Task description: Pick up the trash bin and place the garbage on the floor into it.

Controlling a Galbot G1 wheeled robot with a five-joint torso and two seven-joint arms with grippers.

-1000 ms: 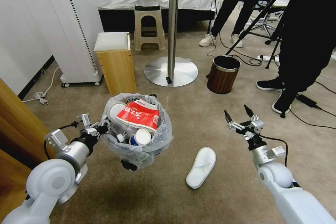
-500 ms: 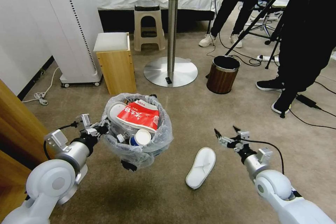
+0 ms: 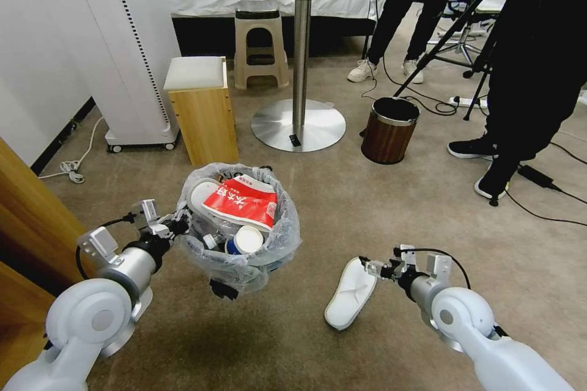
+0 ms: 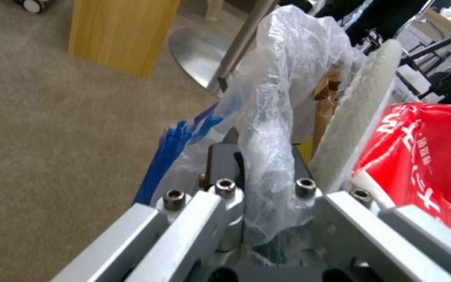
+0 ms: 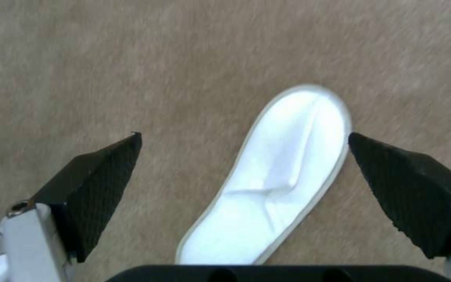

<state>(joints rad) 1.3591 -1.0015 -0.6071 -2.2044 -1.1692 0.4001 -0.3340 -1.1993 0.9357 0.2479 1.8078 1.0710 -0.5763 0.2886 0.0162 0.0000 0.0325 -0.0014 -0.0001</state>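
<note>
The trash bin [image 3: 241, 250], lined with a crinkly white bag, hangs off the floor, and my left gripper [image 3: 173, 226] is shut on its near rim. The left wrist view shows that gripper [image 4: 259, 184] clamped over bag plastic and the dark rim. Inside the bin lie a red wrapper [image 3: 241, 201], a blue-white cup [image 3: 247, 238] and a white slipper [image 4: 356, 117]. Another white slipper [image 3: 351, 290] lies flat on the beige carpet floor [image 3: 275, 342]. My right gripper [image 3: 374, 267] hovers open just over its toe end. In the right wrist view the slipper [image 5: 278, 176] sits between the spread black fingers [image 5: 95, 184].
A brown wood-grain bin [image 3: 389, 129] stands ahead to the right, near people's legs, a tripod and cables [image 3: 538, 177]. The round table's metal base [image 3: 298, 124] and a wooden box stool [image 3: 202, 107] are beyond the held bin. Wooden furniture [image 3: 24, 226] borders my left.
My right gripper has dropped and swung left, from mid-air down to just above the slipper. The left arm and the bin have stayed put.
</note>
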